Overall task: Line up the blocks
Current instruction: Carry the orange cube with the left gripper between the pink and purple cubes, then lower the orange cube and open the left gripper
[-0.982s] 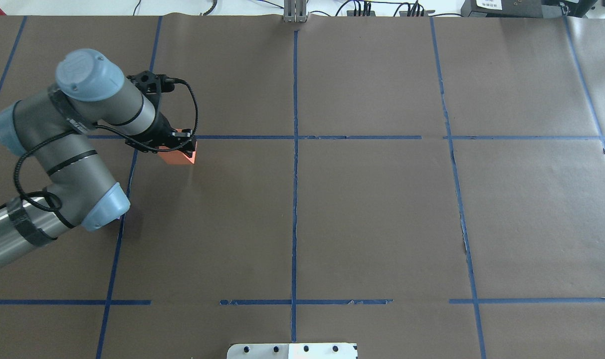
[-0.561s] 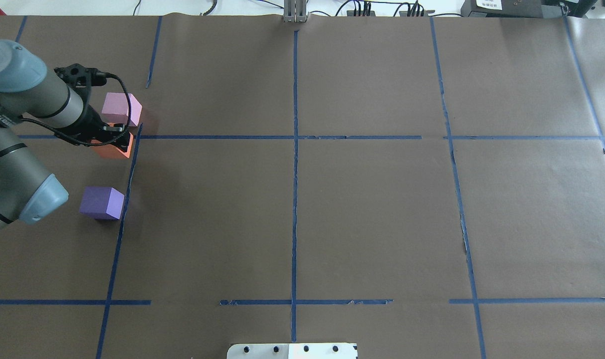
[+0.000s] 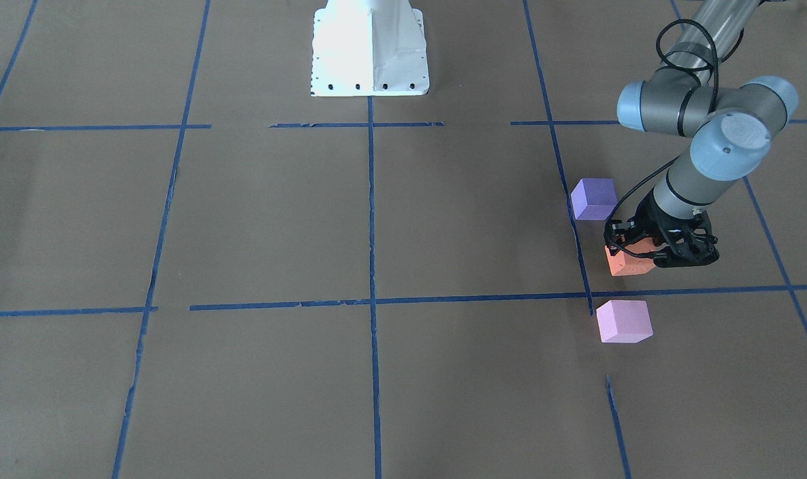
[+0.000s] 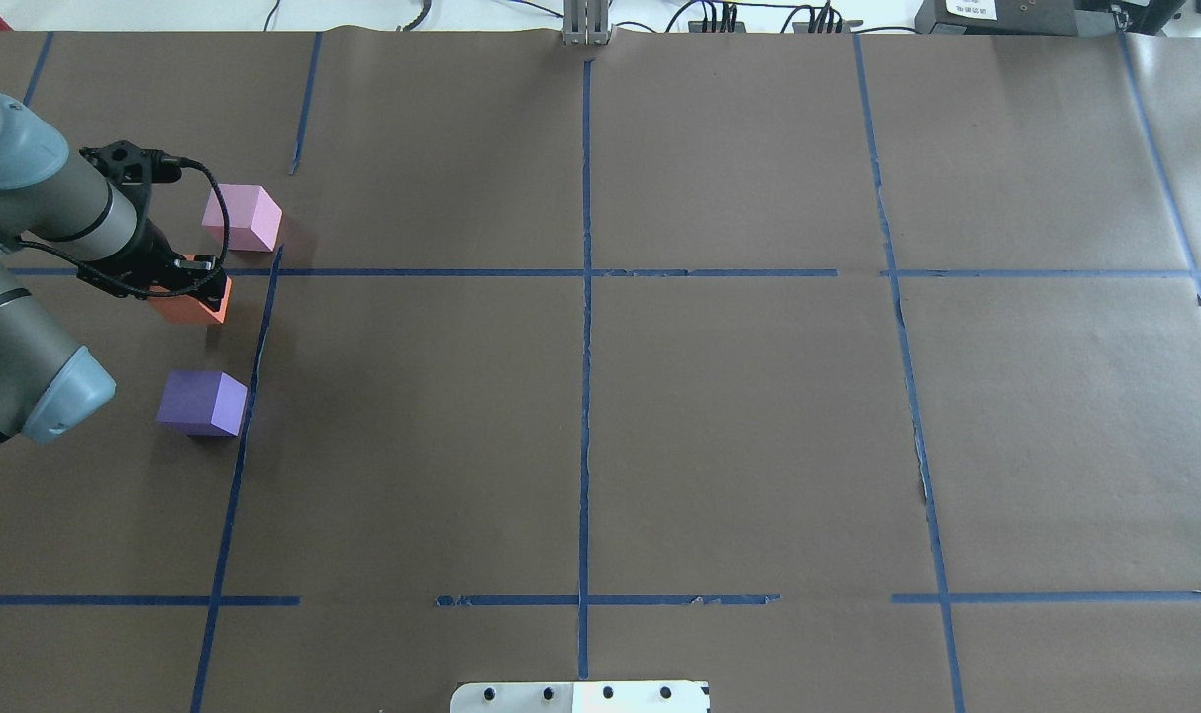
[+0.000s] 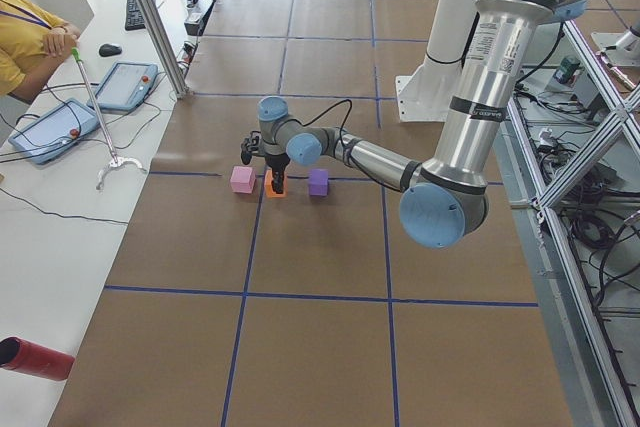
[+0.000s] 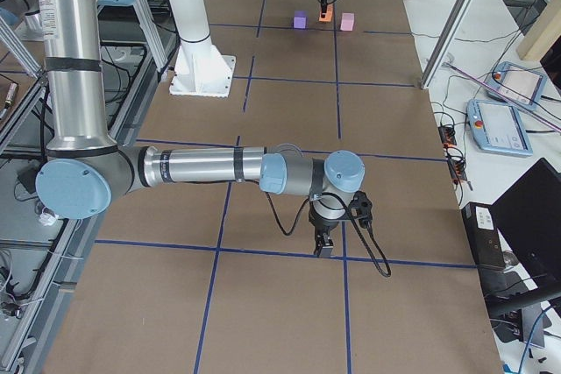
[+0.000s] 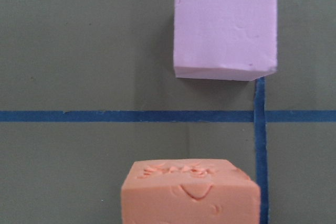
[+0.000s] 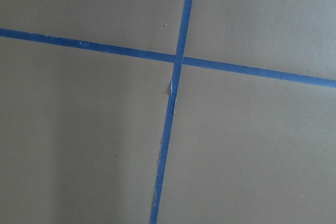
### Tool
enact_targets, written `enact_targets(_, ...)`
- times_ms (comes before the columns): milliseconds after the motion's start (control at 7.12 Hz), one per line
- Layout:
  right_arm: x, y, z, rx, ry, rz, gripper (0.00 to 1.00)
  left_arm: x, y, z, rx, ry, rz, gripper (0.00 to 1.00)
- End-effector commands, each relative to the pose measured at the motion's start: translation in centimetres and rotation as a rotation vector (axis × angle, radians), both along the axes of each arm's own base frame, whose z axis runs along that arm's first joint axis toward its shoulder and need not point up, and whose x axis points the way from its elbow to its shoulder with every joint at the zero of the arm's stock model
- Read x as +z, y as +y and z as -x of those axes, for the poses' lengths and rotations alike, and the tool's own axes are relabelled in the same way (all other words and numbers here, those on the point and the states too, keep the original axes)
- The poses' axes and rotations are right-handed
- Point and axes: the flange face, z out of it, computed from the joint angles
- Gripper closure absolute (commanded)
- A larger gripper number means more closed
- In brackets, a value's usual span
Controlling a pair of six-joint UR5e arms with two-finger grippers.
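Observation:
My left gripper (image 4: 192, 285) is shut on the orange block (image 4: 190, 306) and holds it low over the table's left end. The pale pink block (image 4: 241, 218) lies just beyond it, the purple block (image 4: 202, 403) just nearer. In the front-facing view the orange block (image 3: 626, 264) sits under the gripper (image 3: 646, 256), between the purple block (image 3: 593, 199) and the pink block (image 3: 623, 320). The left wrist view shows the orange block (image 7: 190, 192) with the pink block (image 7: 226, 24) ahead. My right gripper (image 6: 324, 247) shows only in the exterior right view; I cannot tell its state.
Blue tape lines (image 4: 585, 272) divide the brown paper table into squares. The white robot base plate (image 3: 370, 50) stands at the robot's edge. The right wrist view shows only a tape crossing (image 8: 177, 59). An operator (image 5: 30, 42) sits beside the table's left end.
My left gripper has carried the orange block leftwards across the tape line to a spot between the pink and purple blocks. Those two blocks are no longer hidden by the arm.

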Motion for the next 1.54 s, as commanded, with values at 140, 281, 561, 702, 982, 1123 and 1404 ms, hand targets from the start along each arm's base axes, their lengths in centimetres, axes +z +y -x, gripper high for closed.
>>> enact_targets(140, 0.0, 0.0, 0.0, 0.0, 0.0, 0.0, 0.0, -0.4, 0.3, -1.2, 0.034, 0.031, 0.027, 0.94)
enact_targets(281, 0.0, 0.0, -0.1, 0.001, 0.0, 0.0, 0.0, 0.5, 0.3, -1.6, 0.039, 0.033, 0.025, 0.67)
enact_targets(561, 0.0, 0.0, 0.0, 0.0, 0.0, 0.0, 0.0, 0.5, 0.2, -1.7, 0.039, 0.063, -0.01, 0.0)
enact_targets(702, 0.0, 0.0, 0.0, 0.0, 0.0, 0.0, 0.0, 0.7, 0.3, -1.6, 0.038, 0.06, -0.005, 0.0)
enact_targets(982, 0.0, 0.0, -0.1, 0.001, 0.0, 0.0, 0.0, -0.3, -2.7, 3.9, -0.05, 0.067, -0.032, 0.0)
enact_targets(1123, 0.0, 0.0, 0.0, 0.0, 0.0, 0.0, 0.0, -0.3, -3.6, 5.8, -0.082, 0.066, -0.032, 0.0)
enact_targets(1404, 0.0, 0.0, 0.0, 0.0, 0.0, 0.0, 0.0, 0.3, -3.4, 6.3, -0.083, 0.06, -0.028, 0.0)
